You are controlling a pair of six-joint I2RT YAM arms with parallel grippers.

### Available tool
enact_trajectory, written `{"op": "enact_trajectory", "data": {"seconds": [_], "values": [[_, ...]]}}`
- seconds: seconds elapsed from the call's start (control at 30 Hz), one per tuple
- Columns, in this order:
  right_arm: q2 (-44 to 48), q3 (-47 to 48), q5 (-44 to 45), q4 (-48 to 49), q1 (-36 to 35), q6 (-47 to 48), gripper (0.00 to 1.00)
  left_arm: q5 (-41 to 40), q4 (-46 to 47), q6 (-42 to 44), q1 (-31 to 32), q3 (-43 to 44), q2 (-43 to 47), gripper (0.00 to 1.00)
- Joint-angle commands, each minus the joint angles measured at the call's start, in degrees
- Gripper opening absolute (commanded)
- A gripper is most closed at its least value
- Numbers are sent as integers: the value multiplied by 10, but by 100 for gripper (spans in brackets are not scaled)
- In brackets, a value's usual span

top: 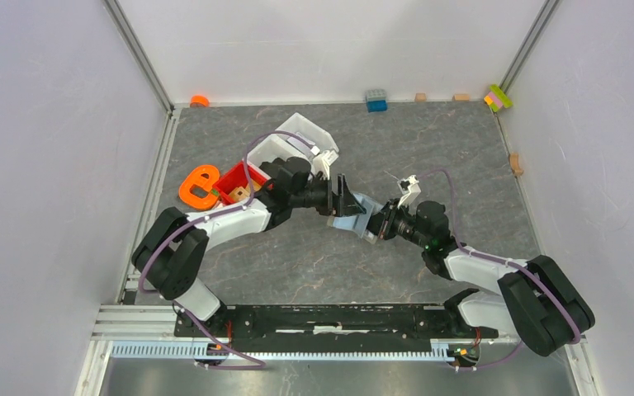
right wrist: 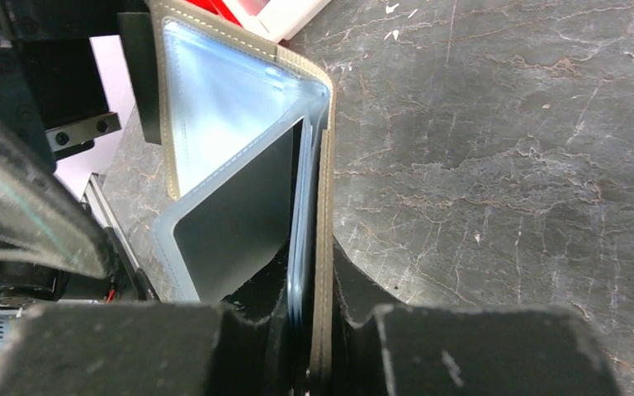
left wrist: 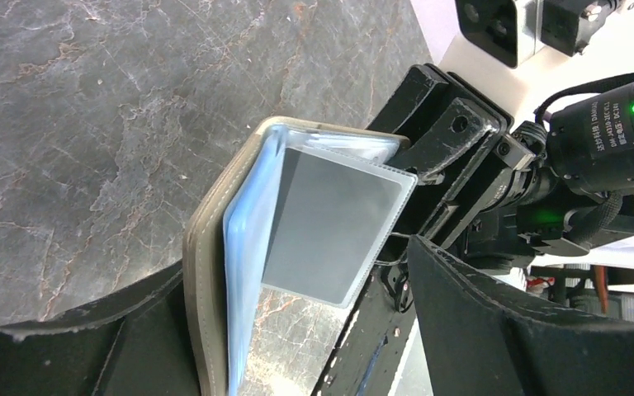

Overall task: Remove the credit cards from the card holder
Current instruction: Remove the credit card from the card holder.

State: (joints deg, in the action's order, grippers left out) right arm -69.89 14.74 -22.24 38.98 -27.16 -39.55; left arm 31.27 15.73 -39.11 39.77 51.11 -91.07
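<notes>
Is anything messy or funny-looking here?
Yes. Little blocks lie scattered by the far wall, like the blue block and an orange piece, and the white bin sits crooked beside the red bin.

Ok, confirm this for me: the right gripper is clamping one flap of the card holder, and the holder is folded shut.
Not quite. The right gripper does clamp one flap of the card holder, but the holder is spread open, not folded shut. Its two flaps stand apart, with clear sleeves fanned out between them. The right wrist view shows this.
</notes>
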Motion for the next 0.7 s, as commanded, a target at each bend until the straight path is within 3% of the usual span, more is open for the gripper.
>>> {"op": "enact_trajectory", "data": {"seconds": [0.0,0.27,0.6,0.67], "values": [[4,28,17,-5,-2,11,10,-23,-38,48,17,37,2,84],[5,39,35,-36,-2,17,9,-65,-99,103,51,67,0,86],[1,44,39,-46,-2,16,8,-150,-194,152,88,119,-22,80],[0,45,35,-44,-2,16,8,-167,-207,154,90,126,-26,75]]}}
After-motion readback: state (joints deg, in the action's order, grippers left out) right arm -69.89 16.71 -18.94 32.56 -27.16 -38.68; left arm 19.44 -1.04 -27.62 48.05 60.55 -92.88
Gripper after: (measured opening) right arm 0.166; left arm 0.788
